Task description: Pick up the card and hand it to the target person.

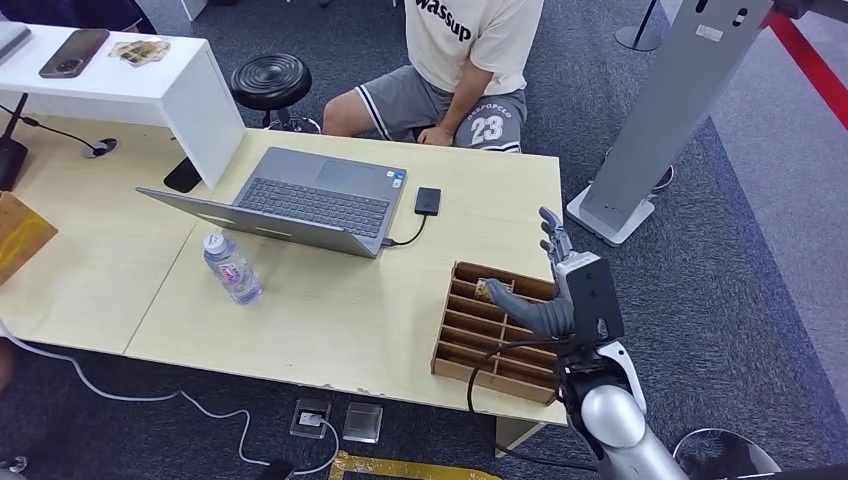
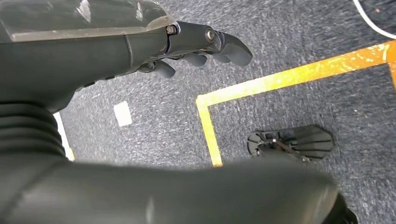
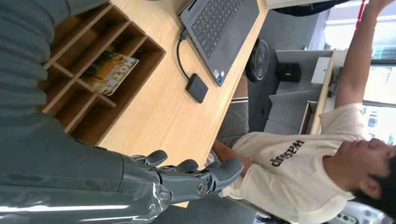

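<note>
Pale wooden table [image 1: 330,310] carries, from left, a labelled water bottle [image 1: 232,268] whose print is too small to read, an open laptop [image 1: 300,205] and a slotted wooden tray [image 1: 470,340] at the near right edge. The card [image 1: 484,289] lies in a far slot. The right hand [image 1: 560,295] hovers over the tray, fingers spread, holding nothing. A seated person's shirt [image 1: 470,35] reads "wassup", shorts "23". The left hand [image 2: 187,44] hangs over carpet, fingers loosely curled and empty.
</note>
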Robot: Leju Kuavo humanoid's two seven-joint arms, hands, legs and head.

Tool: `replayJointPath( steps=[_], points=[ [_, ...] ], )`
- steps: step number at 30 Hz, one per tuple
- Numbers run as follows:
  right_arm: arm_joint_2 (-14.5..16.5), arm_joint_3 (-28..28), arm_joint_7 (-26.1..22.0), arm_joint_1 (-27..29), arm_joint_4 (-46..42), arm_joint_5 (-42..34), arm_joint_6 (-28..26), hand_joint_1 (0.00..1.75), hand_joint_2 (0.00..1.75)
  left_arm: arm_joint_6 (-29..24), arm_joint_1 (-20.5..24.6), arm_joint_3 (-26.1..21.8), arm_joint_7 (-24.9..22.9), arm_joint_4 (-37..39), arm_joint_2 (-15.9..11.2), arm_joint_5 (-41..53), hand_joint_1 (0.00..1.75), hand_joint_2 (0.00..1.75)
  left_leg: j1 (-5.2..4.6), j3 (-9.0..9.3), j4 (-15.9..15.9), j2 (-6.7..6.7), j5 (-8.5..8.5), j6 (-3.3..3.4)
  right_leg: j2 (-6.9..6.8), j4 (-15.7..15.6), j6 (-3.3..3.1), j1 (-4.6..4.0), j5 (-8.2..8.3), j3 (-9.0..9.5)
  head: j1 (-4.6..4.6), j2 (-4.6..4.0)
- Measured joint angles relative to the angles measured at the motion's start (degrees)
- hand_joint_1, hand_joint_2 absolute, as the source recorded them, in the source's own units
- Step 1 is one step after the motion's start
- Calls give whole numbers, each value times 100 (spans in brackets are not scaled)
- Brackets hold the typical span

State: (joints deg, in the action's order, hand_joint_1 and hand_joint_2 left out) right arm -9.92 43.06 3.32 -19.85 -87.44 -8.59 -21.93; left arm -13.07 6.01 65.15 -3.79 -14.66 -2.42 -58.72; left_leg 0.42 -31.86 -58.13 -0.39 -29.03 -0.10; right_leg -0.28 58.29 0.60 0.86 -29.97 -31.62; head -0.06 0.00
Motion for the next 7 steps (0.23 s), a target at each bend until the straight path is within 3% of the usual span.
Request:
replayJointPath(
  steps=[7],
  points=[
    [-361, -313, 96, 535, -386, -421, 112, 0, 175, 0, -23, -51, -35, 2, -27, -108, 0, 0, 0, 2, 0, -1, 0, 0, -1, -1, 0, 0, 0, 2, 1, 0]
  ],
)
